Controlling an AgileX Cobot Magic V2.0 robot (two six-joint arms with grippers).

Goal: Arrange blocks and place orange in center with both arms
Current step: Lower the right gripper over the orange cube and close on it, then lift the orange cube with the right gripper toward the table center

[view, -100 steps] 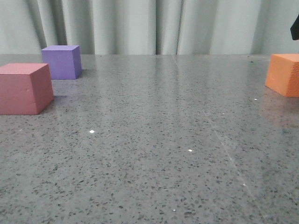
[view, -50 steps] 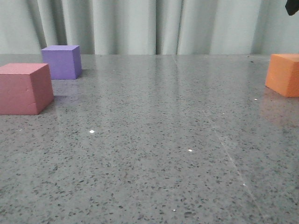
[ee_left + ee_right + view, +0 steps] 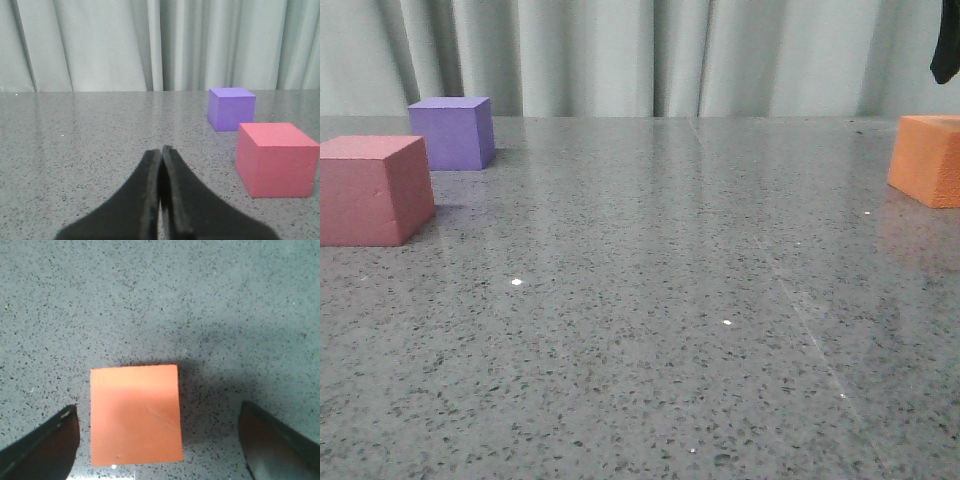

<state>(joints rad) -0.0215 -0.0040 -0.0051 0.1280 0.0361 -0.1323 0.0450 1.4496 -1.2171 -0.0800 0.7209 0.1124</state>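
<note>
Orange foam cube (image 3: 135,415) rests on the speckled grey table (image 3: 650,300), between the wide-spread right end effector (image 3: 160,440) fingers, untouched; left end effector (image 3: 161,165) closed, empty.

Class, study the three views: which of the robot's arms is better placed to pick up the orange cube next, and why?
The right. Its open end effector hangs over the orange cube, one finger on either side. The left end effector is shut, near the pink-red cube and purple cube.

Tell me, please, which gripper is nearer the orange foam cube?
Right. The right gripper hangs open above the orange foam cube; the left gripper sits shut across the table, beside the pink-red and purple cubes.
</note>
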